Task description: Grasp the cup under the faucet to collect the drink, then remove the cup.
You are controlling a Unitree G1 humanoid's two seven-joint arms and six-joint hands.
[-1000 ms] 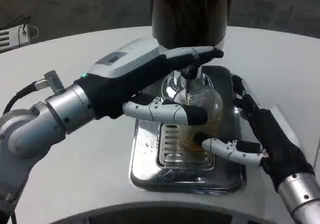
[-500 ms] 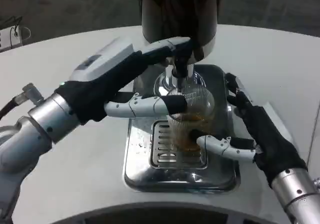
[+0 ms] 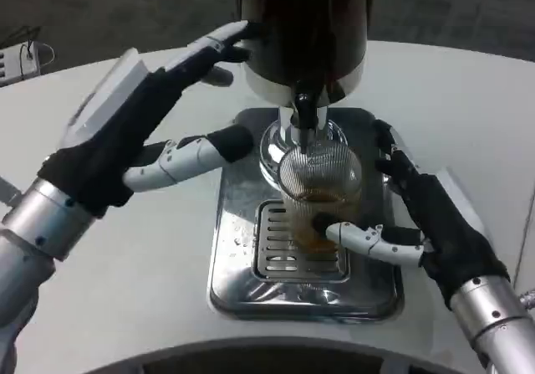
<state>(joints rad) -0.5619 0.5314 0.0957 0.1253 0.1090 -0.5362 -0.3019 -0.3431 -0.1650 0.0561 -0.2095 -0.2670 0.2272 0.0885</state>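
Reaching in from the lower right, the right hand [image 3: 435, 223] has its fingers [image 3: 368, 238] spread around the cup [image 3: 319, 192]: the thumb lies across the lower front of the ribbed glass, touching it, while the other fingers stand up just beside the cup's right side. Whether those fingers press on the glass cannot be told, so the grip looks partial rather than firm. The cup stands upright on the slotted grate of the steel drip tray [image 3: 234, 257], directly under the faucet [image 3: 303, 110] of the dark drink dispenser [image 3: 301, 23], with amber drink gathered in its lower part.

The left hand [image 3: 125, 131] hovers open above the table [image 3: 125, 290], to the left of the tray. Its fingers are wide apart and hold nothing; the upper fingertips come near the dispenser's left flank at the steel rim, and the lower finger points toward the tray's back left corner, apart from the cup.

Against the picture of half a second ago, the left hand has drawn away leftward: then its upper fingers lay over the faucet and a lower finger crossed in front of the cup, and now both are off them, leaving faucet and cup in plain sight. The right hand and the cup sit much as they did.
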